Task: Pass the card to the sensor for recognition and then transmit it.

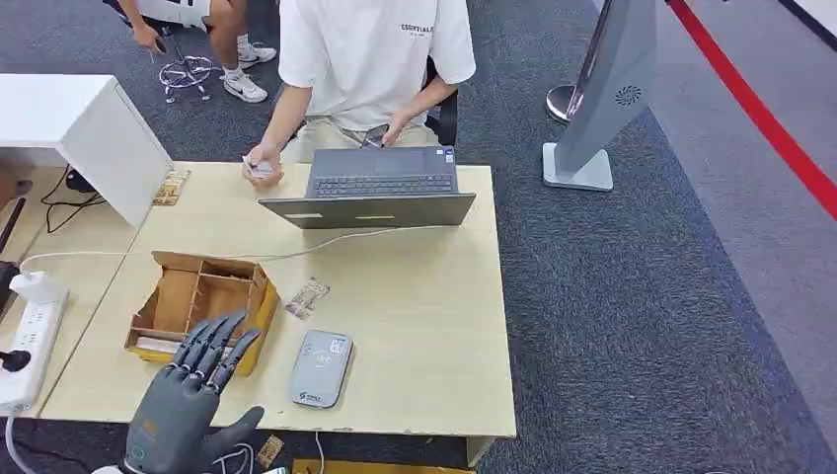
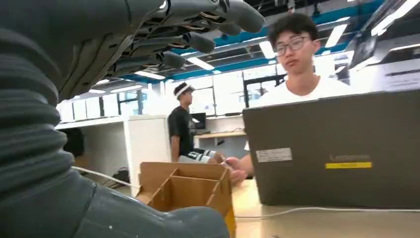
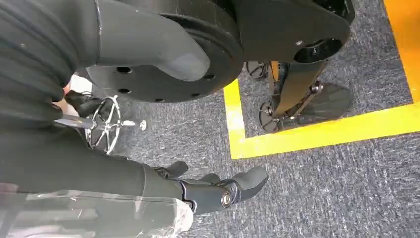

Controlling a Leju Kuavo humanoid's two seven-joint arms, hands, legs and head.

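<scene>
**Q:** Head view: what lies on the table (image 1: 434,326)?

**A:** A divided cardboard box (image 1: 202,296) at 9 o'clock from the table's middle. The card (image 1: 307,297) lies flat on the wood just beside the box, at its 3 o'clock. The grey sensor (image 1: 321,367) lies at 6 o'clock from the card, near it but apart. An open laptop (image 1: 380,193) stands at 12 o'clock, with a seated person (image 1: 370,59) behind it. A white power strip (image 1: 30,341) lies at the far 9 o'clock edge.

**Q:** And the left hand (image 1: 192,395)?

**A:** It comes in at 7 o'clock, fingers straight and spread, holding nothing. Its fingertips overlap the box's near wall; they are above it, not touching it. The card is at 2 o'clock from the hand, well apart.

**Q:** Left wrist view?

**A:** The left hand (image 2: 148,44) shows its dark fingers (image 2: 198,42) extended and parted, with nothing between them and the thumb. Beyond it stand the box (image 2: 190,191) and the laptop's (image 2: 341,148) lid. The seated person (image 2: 297,59) faces the laptop; a second person (image 2: 181,124) sits farther back.

**Q:** Right wrist view?

**A:** The right hand (image 3: 213,191) hangs over grey carpet (image 3: 322,188) crossed by a yellow line (image 3: 317,134). Its fingers (image 3: 250,178) are loosely extended and apart from the thumb, holding nothing.
</scene>
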